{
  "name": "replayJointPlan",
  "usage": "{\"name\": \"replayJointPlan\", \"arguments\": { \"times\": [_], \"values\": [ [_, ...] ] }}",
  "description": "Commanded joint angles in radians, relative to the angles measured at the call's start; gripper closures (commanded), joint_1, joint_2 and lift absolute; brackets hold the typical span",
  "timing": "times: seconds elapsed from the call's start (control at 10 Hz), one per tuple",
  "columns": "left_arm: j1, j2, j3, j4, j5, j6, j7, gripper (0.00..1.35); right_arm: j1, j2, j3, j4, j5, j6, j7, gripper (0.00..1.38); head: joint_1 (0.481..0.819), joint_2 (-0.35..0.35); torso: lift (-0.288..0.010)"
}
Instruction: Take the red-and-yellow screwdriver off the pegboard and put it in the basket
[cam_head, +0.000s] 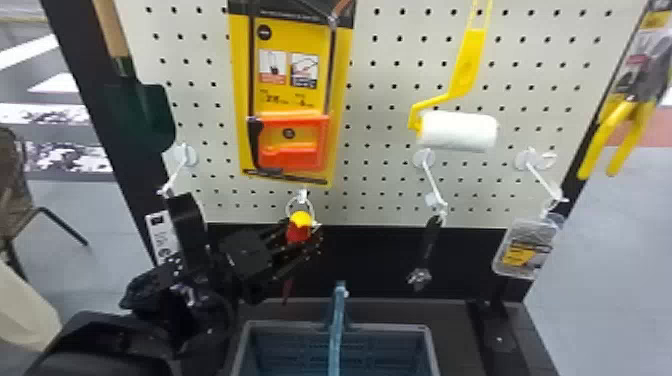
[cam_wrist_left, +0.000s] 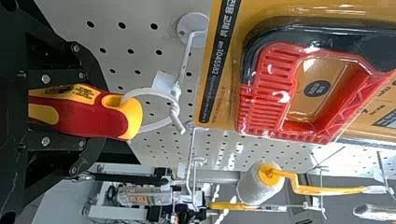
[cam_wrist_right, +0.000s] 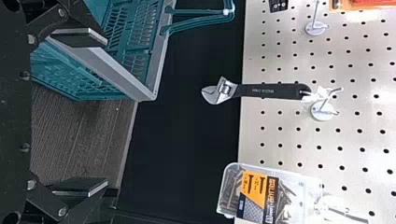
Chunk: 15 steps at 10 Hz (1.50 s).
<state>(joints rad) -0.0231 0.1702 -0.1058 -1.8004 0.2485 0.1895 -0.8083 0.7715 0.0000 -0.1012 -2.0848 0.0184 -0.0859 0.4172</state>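
Red and yellow, the screwdriver (cam_wrist_left: 88, 112) sits upright at the pegboard (cam_head: 372, 85), its handle clasped by the left gripper (cam_wrist_left: 95, 114), while its white loop (cam_wrist_left: 149, 91) hangs on the hook (cam_wrist_left: 185, 56). Freeing that loop looks like the step in hand. A firm, even squeeze should serve best, since the rounded handle could twist or slip if the loop snags. Better to lift slightly and draw out along the hook than to tug sideways, keeping clear of the packaged saw (cam_wrist_left: 271, 84) just above. Only once the loop clears the hook's end should the arm lower toward the basket (cam_head: 385, 327), keeping to one side of its raised handle (cam_head: 337, 320). The right gripper (cam_wrist_right: 107, 111) waits by the basket, fingers spread and empty
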Motion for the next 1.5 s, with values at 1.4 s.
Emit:
{"name": "replayJointPlan", "arguments": {
  "times": [1.4],
  "values": [
    [0.034,0.002,0.025,-0.076,-0.006,0.013,0.020,1.15,0.002,0.001,0.000,0.005,0.000,0.000,0.002,0.23,0.549,0.000,-0.100]
  ]
}}
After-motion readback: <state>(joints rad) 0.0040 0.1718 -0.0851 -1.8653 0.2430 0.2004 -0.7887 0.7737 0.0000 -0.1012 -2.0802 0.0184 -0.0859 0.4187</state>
